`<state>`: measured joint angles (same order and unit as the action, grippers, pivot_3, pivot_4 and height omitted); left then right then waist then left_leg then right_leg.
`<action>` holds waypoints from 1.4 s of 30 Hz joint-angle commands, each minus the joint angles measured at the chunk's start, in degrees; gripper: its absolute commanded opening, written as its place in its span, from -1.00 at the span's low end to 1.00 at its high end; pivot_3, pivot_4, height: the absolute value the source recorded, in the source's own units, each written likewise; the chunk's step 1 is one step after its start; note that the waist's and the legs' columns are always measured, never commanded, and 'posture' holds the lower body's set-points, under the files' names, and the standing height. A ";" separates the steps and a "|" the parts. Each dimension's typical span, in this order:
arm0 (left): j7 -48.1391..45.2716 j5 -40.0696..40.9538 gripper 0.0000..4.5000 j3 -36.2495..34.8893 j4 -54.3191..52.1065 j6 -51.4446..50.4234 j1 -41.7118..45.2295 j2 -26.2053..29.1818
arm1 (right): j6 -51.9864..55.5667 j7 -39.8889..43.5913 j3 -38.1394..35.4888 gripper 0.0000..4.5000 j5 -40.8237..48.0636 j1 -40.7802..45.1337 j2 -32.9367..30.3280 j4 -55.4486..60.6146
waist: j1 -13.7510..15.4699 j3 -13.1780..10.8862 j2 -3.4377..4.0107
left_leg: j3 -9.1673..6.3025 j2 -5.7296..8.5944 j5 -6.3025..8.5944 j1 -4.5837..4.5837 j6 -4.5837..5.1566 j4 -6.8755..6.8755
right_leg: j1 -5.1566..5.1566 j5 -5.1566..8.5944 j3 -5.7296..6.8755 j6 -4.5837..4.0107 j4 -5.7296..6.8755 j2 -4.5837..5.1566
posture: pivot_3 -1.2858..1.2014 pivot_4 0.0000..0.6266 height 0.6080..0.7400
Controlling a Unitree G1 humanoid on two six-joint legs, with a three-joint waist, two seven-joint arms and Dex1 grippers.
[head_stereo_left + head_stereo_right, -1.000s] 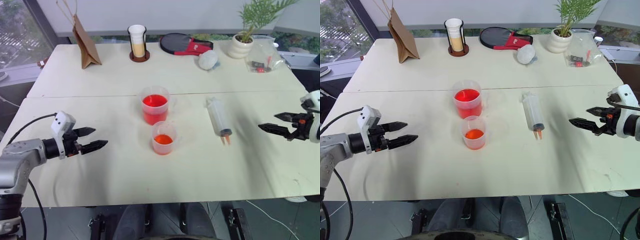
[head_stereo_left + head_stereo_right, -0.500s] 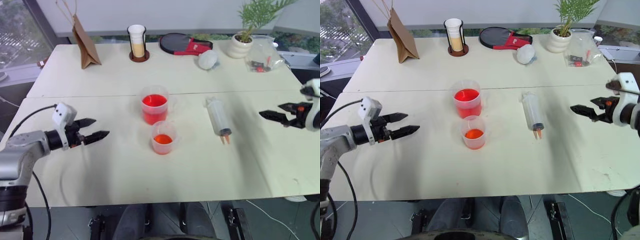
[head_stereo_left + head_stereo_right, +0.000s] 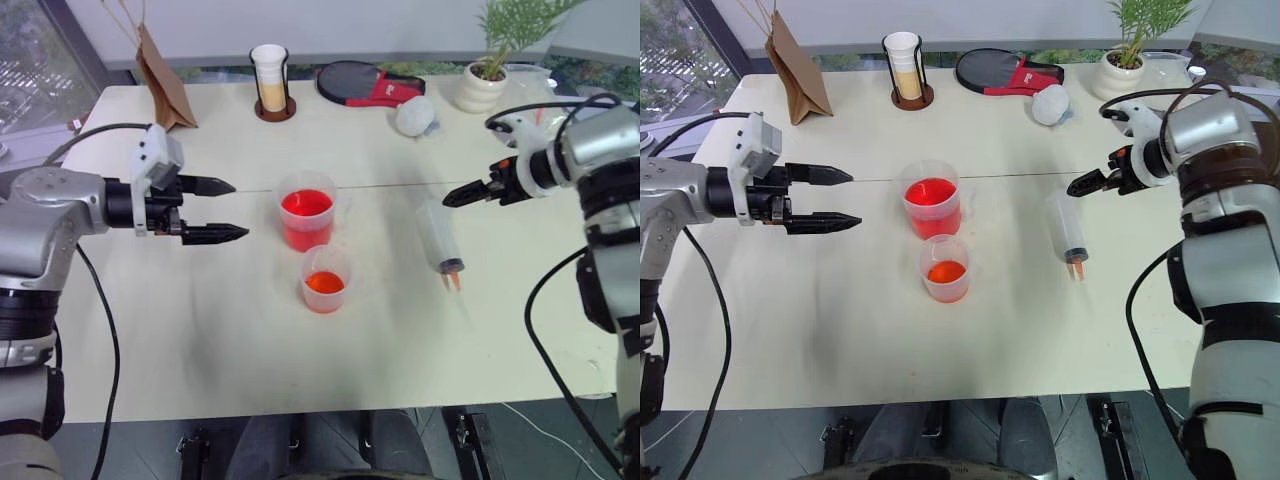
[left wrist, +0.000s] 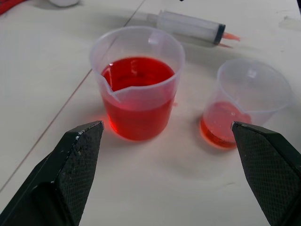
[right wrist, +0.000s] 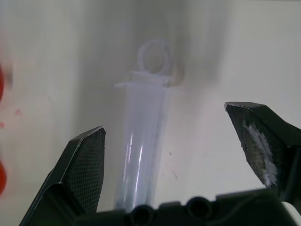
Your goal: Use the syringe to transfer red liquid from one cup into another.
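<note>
The larger beaker (image 3: 307, 210) holds red liquid (image 4: 136, 75) at mid-table. In front of it stands the smaller beaker (image 3: 325, 278) with a shallow orange-red layer. To their right the clear syringe (image 3: 440, 235) lies flat, its orange tip towards me. My left gripper (image 3: 238, 210) hangs open to the left of the larger beaker, pointing at it, and its fingers (image 4: 70, 179) frame both beakers in the left wrist view. My right gripper (image 3: 455, 197) is open above the syringe's plunger end (image 5: 153, 56) and touches nothing.
Along the far edge stand a brown paper bag (image 3: 165, 85), a white cup in a dark holder (image 3: 272, 85), a black and red paddle (image 3: 370, 85), a white lump (image 3: 415, 117) and a potted plant (image 3: 480, 90). A seam crosses the table (image 3: 200, 330) behind the beakers.
Both arms came inward and the left one rose. The left gripper moved towards the larger beaker. The right gripper swung left to above the syringe's plunger end and tipped downward. Both stayed open.
</note>
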<state>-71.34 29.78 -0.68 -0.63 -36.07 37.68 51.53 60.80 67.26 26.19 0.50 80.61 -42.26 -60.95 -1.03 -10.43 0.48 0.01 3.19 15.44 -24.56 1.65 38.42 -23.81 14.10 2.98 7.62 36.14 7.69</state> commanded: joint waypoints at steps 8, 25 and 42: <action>8.61 4.74 1.00 -4.60 -11.02 -3.22 -6.39 -4.29 | -4.44 0.37 0.04 1.00 -7.10 0.48 7.49 -9.13 | -0.13 0.00 -0.01 | -0.02 -0.05 -0.10 0.09 -0.17 -0.06 | -0.01 0.00 -0.01 0.00 0.04 -0.05 | 0.03 -0.52 1.00; 9.21 3.80 1.00 -8.10 -5.64 -0.63 -7.53 -0.84 | -16.23 -4.40 -21.10 -0.40 2.43 7.14 7.65 -3.93 | -0.33 -0.03 0.04 | -0.07 -0.04 -0.20 0.20 -0.33 -0.15 | 0.03 0.00 0.01 0.00 0.06 -0.08 | 0.03 -0.52 1.00; 3.22 -6.01 1.00 -3.04 19.55 11.17 15.44 -2.85 | -40.35 -10.04 -31.75 -0.40 21.13 -20.69 31.96 40.26 | -0.01 0.13 -0.38 | -0.34 -0.02 -0.23 0.25 -0.37 -0.17 | 0.12 -0.01 0.22 0.01 0.21 -0.09 | 0.03 -0.52 1.00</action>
<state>-67.59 23.72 -2.81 20.38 -25.48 50.44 48.04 23.63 57.02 -6.44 21.03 60.49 -10.94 -24.63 -1.04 -10.30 0.10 -0.34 3.17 15.21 -24.32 1.29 38.24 -23.70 14.09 3.20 7.64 36.35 7.59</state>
